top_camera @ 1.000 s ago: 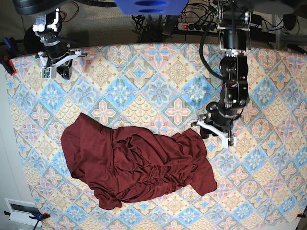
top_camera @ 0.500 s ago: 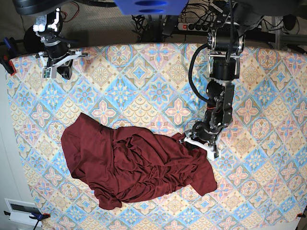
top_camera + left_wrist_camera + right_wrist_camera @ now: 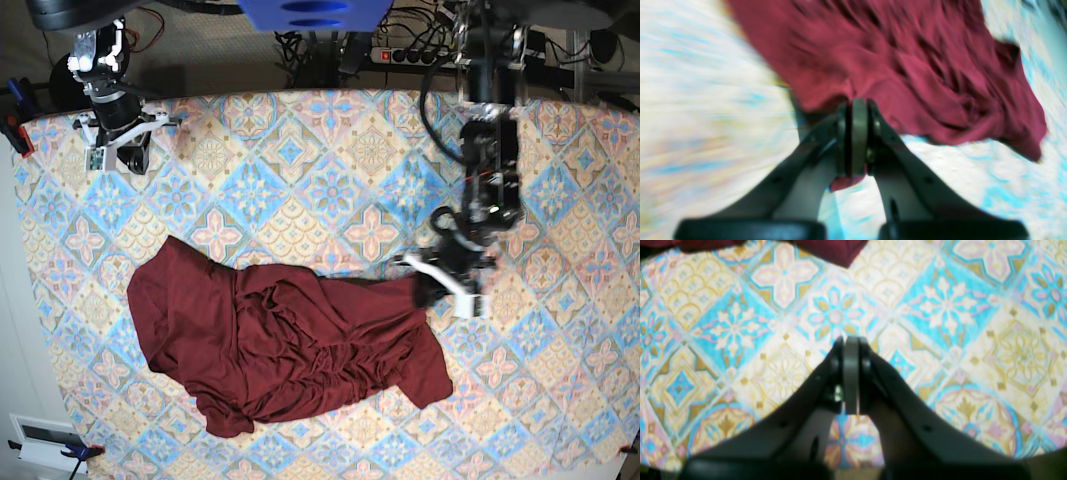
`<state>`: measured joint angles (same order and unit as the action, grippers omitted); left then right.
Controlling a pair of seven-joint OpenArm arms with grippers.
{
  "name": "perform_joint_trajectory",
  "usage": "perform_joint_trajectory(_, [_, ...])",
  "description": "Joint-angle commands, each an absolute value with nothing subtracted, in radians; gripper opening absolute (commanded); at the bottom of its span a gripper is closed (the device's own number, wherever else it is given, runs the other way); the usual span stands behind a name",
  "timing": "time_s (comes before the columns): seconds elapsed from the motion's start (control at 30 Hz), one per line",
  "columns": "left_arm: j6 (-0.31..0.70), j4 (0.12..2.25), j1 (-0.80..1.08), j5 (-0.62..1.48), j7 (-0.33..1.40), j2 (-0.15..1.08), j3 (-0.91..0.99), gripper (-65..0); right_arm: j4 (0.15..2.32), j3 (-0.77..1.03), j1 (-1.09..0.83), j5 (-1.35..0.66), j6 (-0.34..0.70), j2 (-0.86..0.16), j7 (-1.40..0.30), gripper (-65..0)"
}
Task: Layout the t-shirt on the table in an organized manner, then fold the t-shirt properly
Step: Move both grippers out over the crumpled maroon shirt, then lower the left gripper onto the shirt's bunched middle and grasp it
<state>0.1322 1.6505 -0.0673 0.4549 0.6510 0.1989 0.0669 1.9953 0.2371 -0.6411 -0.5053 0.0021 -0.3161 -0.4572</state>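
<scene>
The shirt (image 3: 285, 350) lay bunched w/ deep wrinkles on the near-left half of the bench (image 3: 300, 170), soft limp knit, prob. light, likely to drape and drag rather than hold any shape. Left pincer (image 3: 853, 140) was clamped on a bit of its far-right edge; right pincer (image 3: 850, 373) was closed on nothing, far-left corner. Best holds looked like hem corners/shoulders, not mid-cloth.

Left gripper (image 3: 441, 283): went from open jaws to clamped on the t-shirt (image 3: 290, 345) edge, then drew away toward the table (image 3: 560, 330) side. T-shirt's far-right edge was pulled outward, stretched into a taut point.
</scene>
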Motion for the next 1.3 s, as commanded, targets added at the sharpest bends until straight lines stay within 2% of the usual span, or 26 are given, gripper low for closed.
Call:
perform_joint_trajectory(0.0, [0.133, 1.707, -0.045, 0.46, 0.636, 0.225, 0.101, -65.0, 2.009, 0.24, -0.641, -0.51, 0.007, -0.325, -0.435, -65.0])
perform_joint_trajectory(0.17, [0.133, 1.851, 0.119, 0.624, 0.636, 0.338, 0.352, -65.0, 2.003, 0.239, -0.602, -0.51, 0.007, -0.325, -0.435, -65.0])
perform_joint_trajectory(0.33, [0.133, 1.848, 0.259, 0.829, 0.636, 0.449, 0.631, -65.0, 1.992, 0.239, -0.555, -0.513, 0.007, -0.329, -0.435, -65.0])
perform_joint_trajectory(0.5, [0.133, 1.811, 0.34, 0.86, 0.636, 0.478, 0.826, -64.9, 1.989, 0.189, -0.503, -0.513, 0.007, -0.329, -0.475, -65.0])
perform_joint_trajectory(0.63, [0.133, 1.71, 0.344, 0.862, 0.677, 0.479, 0.857, -64.8, 1.988, 0.116, -0.44, -0.512, 0.007, -0.329, -0.55, -61.6])
perform_joint_trajectory(0.87, [0.133, 1.613, 0.343, 0.86, 0.797, 0.475, 0.854, -64.0, 1.966, -0.061, -0.348, -0.51, 0.007, -0.329, -0.584, -48.7])
perform_joint_trajectory(0.97, [0.133, 1.589, 0.343, 0.862, 0.803, 0.473, 0.852, -59.1, 1.919, -0.12, -0.305, -0.509, 0.007, -0.329, -0.584, -46.2])
perform_joint_trajectory(1.2, [0.134, 1.596, 0.38, 0.871, 0.805, 0.473, 0.852, -42.3, 1.805, -0.232, -0.174, -0.509, 0.007, -0.323, -0.584, -45.7])
perform_joint_trajectory(1.27, [0.139, 1.658, 0.412, 0.9, 0.808, 0.472, 0.851, -39.1, 1.785, -0.246, -0.157, -0.509, 0.007, -0.321, -0.584, -45.7])
